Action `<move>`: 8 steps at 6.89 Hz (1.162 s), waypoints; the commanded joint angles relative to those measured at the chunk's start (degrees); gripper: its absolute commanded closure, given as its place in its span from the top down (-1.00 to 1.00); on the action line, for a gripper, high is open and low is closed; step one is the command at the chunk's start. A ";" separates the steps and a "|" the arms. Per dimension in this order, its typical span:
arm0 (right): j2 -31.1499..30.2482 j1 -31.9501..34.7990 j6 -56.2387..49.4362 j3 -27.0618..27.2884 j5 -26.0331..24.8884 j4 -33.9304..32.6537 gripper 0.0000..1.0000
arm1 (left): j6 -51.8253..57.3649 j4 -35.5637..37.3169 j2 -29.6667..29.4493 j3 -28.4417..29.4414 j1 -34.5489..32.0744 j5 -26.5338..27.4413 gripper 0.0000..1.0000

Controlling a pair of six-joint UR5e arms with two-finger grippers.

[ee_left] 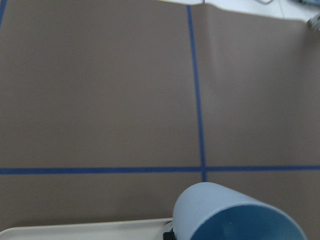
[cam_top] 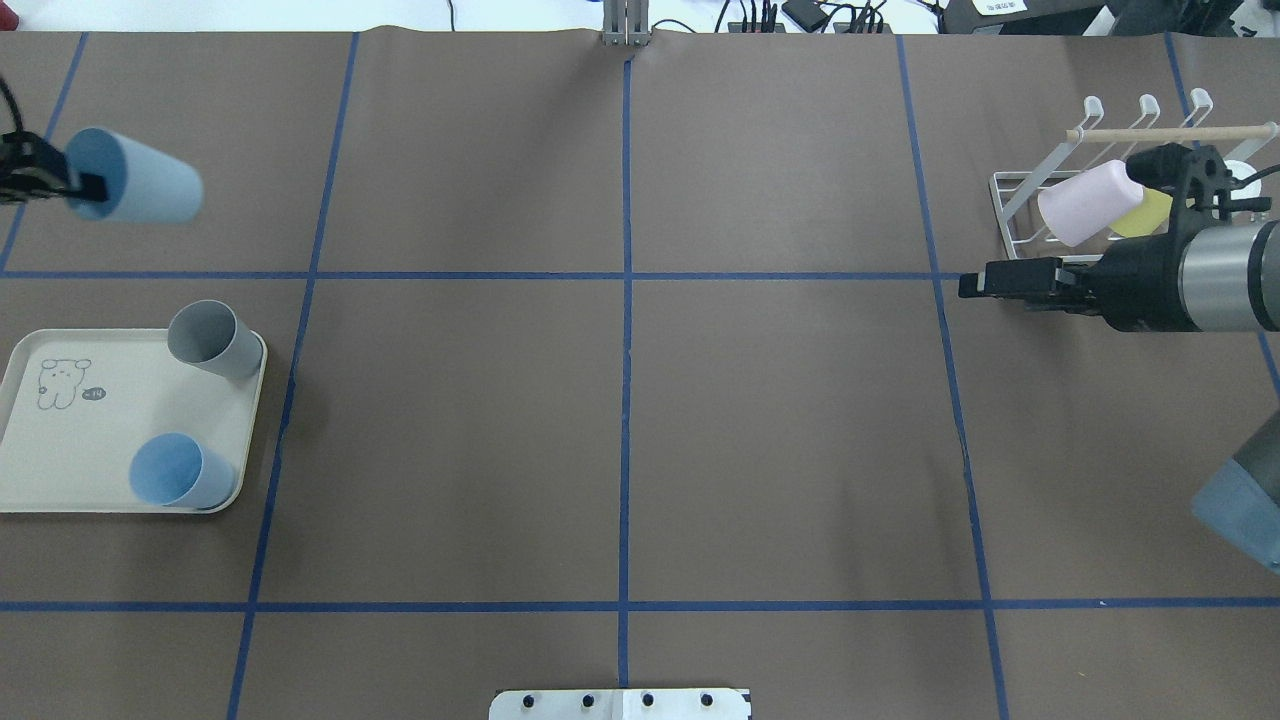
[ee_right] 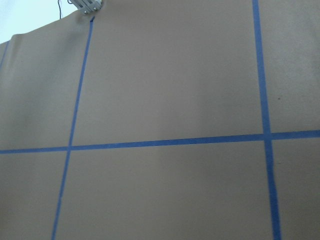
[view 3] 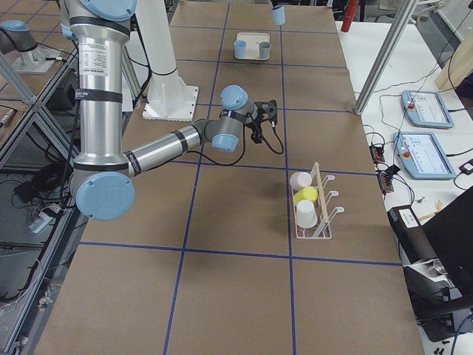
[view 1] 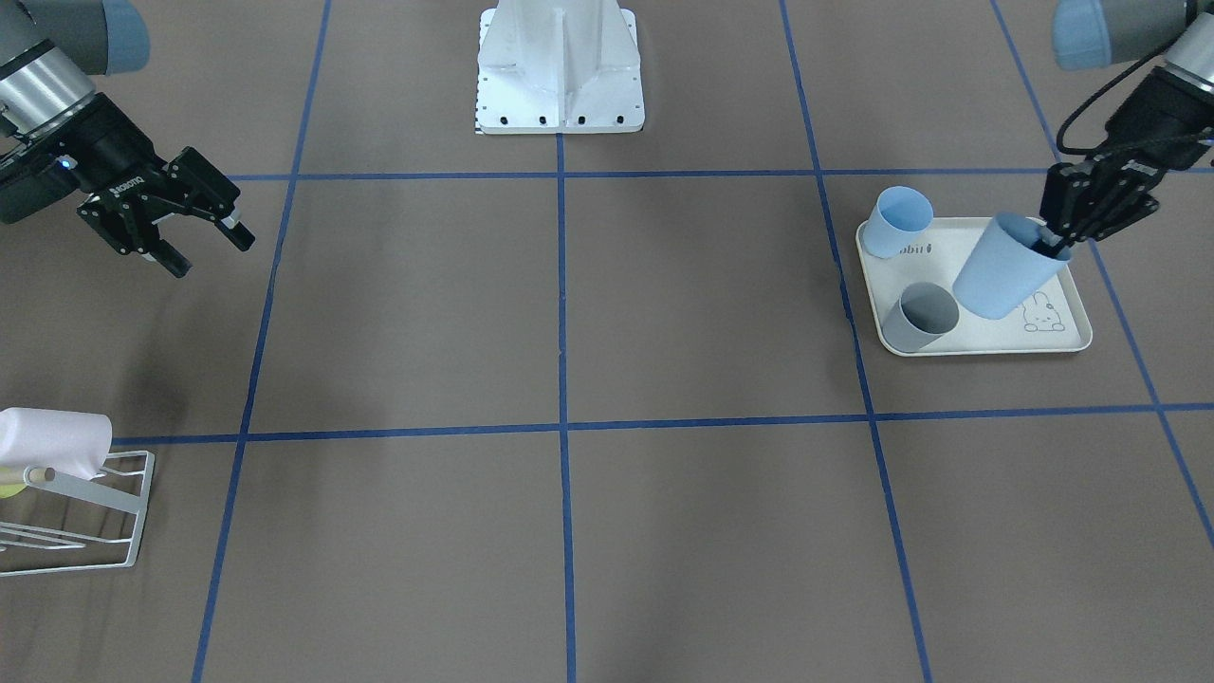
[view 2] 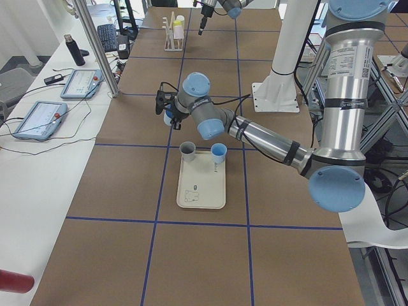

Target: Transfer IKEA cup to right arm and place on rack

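My left gripper is shut on the rim of a light blue cup and holds it tilted in the air beyond the tray. In the overhead view the cup lies sideways in the left gripper at the far left. The cup's mouth fills the bottom of the left wrist view. My right gripper is open and empty in the air, in front of the white wire rack. The rack holds a pink cup and a yellow cup.
A cream rabbit-print tray at the left holds a grey cup and another blue cup. The robot base plate stands at the middle of the table's edge. Blue tape lines grid the brown table. The right wrist view shows only bare table.
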 commanded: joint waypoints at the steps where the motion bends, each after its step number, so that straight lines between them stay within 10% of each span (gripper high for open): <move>1: 5.69 -0.07 10.53 0.46 0.12 0.09 1.00 | -15.27 -0.64 -10.42 0.86 7.26 0.67 -1.00; 8: 12.82 -0.15 34.81 1.25 0.30 8.44 1.00 | -54.67 -54.01 -19.16 19.82 25.12 33.00 -1.00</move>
